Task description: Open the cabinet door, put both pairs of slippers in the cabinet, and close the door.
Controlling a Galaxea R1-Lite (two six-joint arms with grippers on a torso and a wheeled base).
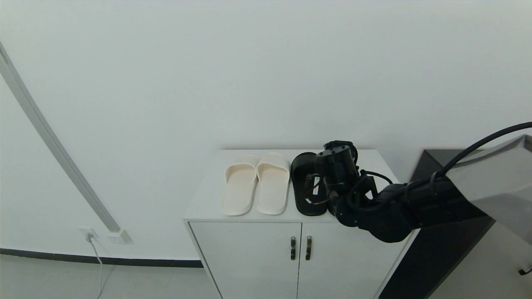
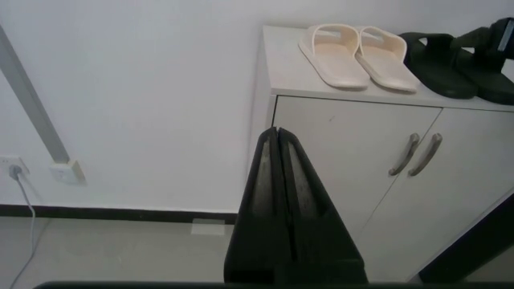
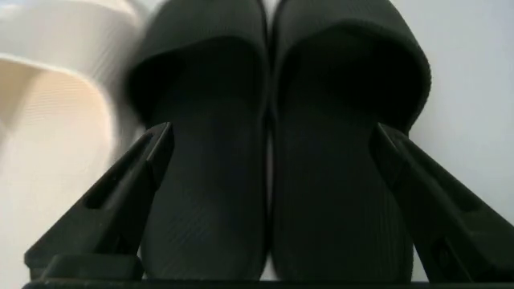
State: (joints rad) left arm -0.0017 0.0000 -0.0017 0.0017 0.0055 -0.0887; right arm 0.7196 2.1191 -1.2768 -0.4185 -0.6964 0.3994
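Observation:
A white cabinet stands against the wall with both doors shut, its two handles side by side in the middle. On its top lie a pair of white slippers and, to their right, a pair of black slippers. My right gripper hovers low over the black pair. In the right wrist view it is open, its fingers straddling both black slippers. My left gripper is shut and empty, held low, in front of and left of the cabinet.
A dark unit stands right against the cabinet's right side. A slanted cable duct runs down the wall to a socket with a plugged cord at the left. There is open floor in front of the cabinet.

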